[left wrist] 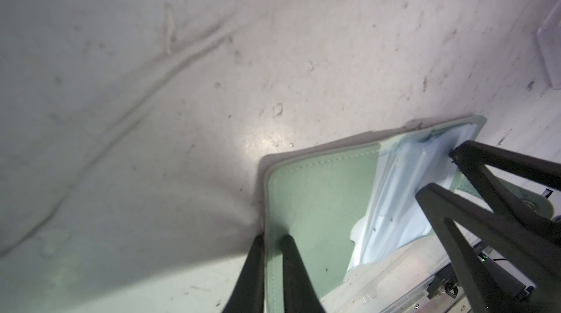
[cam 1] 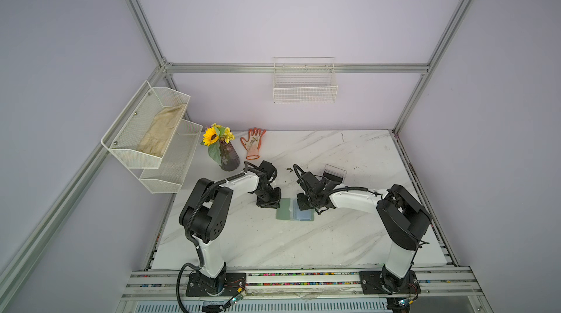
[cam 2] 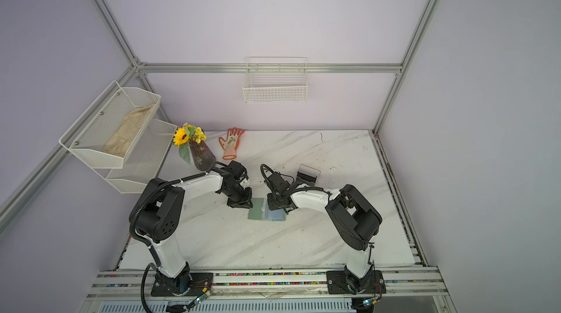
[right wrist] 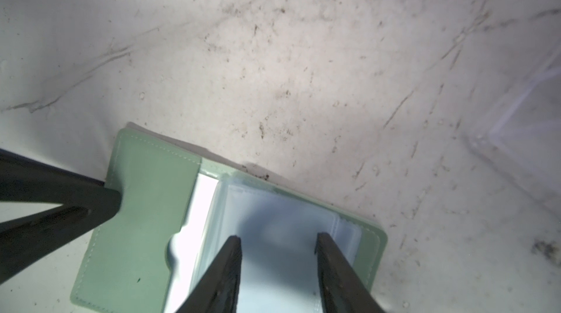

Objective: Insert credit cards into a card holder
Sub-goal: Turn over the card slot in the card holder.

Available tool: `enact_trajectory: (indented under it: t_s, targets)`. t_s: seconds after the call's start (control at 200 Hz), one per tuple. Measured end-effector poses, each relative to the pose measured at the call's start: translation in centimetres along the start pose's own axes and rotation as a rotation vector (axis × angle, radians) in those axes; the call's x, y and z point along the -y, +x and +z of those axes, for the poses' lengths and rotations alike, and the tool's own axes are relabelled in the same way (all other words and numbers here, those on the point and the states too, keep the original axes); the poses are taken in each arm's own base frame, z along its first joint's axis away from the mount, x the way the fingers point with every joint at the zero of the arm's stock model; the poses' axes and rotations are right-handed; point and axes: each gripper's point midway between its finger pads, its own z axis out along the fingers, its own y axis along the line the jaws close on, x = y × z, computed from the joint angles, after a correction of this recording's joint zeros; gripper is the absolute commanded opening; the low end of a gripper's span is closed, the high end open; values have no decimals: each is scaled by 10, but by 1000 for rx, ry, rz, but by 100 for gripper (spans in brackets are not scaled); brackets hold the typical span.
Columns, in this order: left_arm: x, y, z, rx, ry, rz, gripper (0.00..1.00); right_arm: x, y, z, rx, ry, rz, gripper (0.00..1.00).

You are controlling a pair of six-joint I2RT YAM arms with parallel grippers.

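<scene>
The sage-green card holder [cam 1: 284, 209] [cam 2: 256, 209] lies open on the marble table, its pale bluish sleeves [right wrist: 273, 205] facing up. My left gripper [left wrist: 273, 238] [cam 1: 268, 204] is shut on the outer edge of the green cover [left wrist: 318, 199]. My right gripper [right wrist: 278, 237] [cam 1: 303, 205] hovers open just over the sleeves, with nothing between its fingers. A darker patch [cam 1: 304, 215] shows on the top sleeve and looks like the gripper's shadow. No loose card shows on the table.
A clear plastic box [cam 1: 335, 172] [cam 2: 309, 171] with a dark flat piece in it stands behind the right gripper. At the back left are a vase of flowers [cam 1: 226, 156] and an orange glove [cam 1: 253, 144]. Wire shelves [cam 1: 151, 132] hang on the left wall.
</scene>
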Motion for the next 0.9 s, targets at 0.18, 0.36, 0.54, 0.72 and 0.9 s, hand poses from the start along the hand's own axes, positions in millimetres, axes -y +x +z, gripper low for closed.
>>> enact_trajectory:
  t_s: [0.18,0.36,0.54,0.72,0.9]
  targets:
    - [0,0,0,0,2,0,14,0,0,0,3,3,0,45]
    - [1,0,1,1,10,1,14,2,-1,0,5,9,0,45]
    - [1,0,1,1,15,0,14,4,-2,1,14,24,0,45]
    - [2,0,1,1,17,0,14,8,-4,1,22,39,4,45]
    - [2,0,1,1,18,0,14,11,-6,1,22,44,10,45]
